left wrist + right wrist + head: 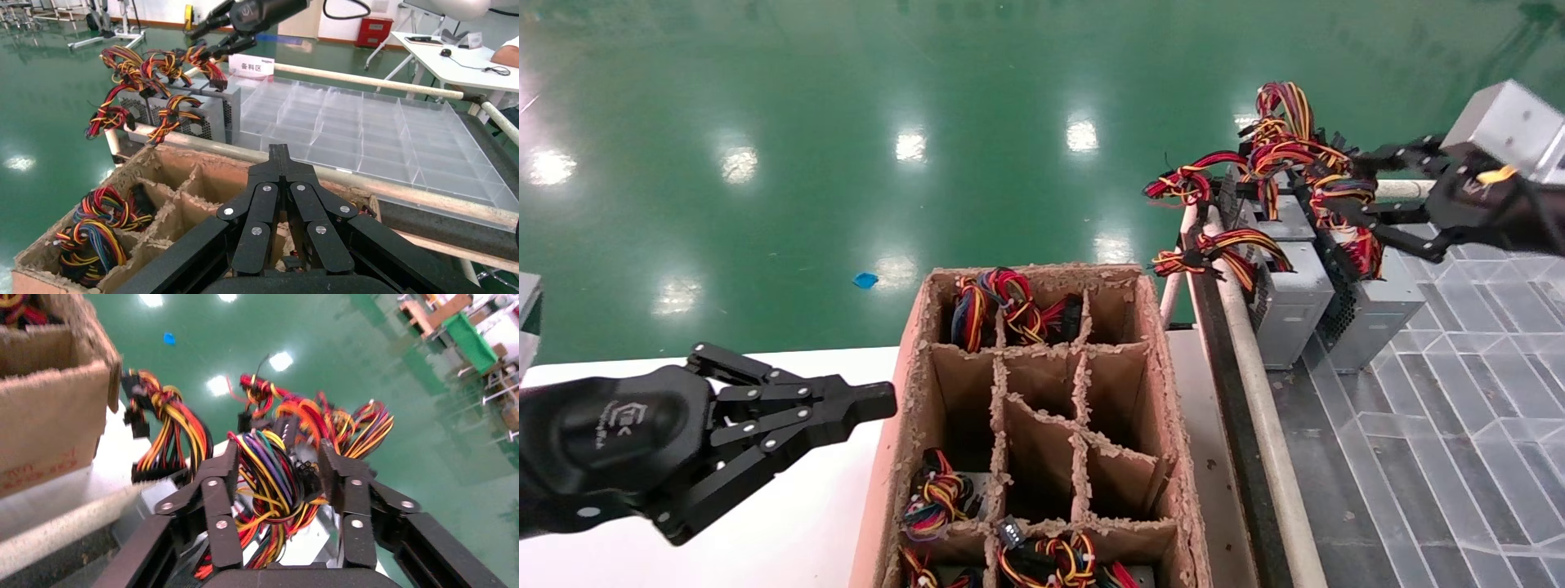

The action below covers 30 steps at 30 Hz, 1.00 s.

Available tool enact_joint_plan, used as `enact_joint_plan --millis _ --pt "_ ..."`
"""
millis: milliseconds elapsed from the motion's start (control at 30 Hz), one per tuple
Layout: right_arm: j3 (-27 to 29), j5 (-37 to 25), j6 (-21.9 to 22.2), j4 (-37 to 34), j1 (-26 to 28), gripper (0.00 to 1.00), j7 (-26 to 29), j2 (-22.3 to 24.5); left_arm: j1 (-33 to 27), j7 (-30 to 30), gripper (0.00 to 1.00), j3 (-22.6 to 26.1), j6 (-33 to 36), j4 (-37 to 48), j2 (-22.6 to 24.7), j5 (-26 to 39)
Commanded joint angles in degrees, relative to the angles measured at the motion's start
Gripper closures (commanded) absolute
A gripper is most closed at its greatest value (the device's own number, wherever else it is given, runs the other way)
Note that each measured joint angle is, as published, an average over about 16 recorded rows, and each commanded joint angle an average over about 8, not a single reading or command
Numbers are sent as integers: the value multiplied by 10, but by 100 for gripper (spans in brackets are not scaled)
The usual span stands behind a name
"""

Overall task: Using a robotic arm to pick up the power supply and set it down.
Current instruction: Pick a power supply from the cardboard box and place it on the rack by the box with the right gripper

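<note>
Three grey power supplies stand in the far left corner of the clear tray, each topped by red, yellow and orange wires. My right gripper [1336, 189] is open at the rightmost power supply [1373, 314]. Its fingers stand on either side of that unit's wire bundle [269, 471], above the grey casing [300, 539]. In the right wrist view the wires lie right against the left finger. My left gripper [878, 402] is shut and holds nothing; it hangs over the white table [797, 523] beside the cardboard box, and its tip [278, 153] points across the box.
The brown cardboard divider box [1156, 384] holds more wire bundles in several cells. A pale rail [1254, 384] runs between the box and the clear compartment tray [1459, 425]. The other two power supplies [1291, 306] stand right beside the one at the gripper.
</note>
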Motion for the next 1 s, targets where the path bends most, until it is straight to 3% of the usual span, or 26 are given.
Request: enact_joint_plan --millis 33,267,667,700,933,967,1000 --pt "-2 -1 -6 1 4 0 3 -1 0 0 100 0 0 0 0 0" --pt "7 13 -9 45 13 0 33 8 0 0 100 0 0 0 0 0" --pt "37 92 -31 77 -23 0 27 9 0 0 100 0 0 0 0 0" --pt "39 97 -35 78 -28 0 27 8 0 0 95 0 0 0 0 0" --pt "52 136 -63 88 -62 0 32 4 0 0 8 0 0 0 0 0" --pt "54 142 -67 89 -67 0 33 3 0 0 0 0 0 0 0 0" --pt "56 147 -71 91 -72 0 33 3 0 0 0 0 0 0 0 0"
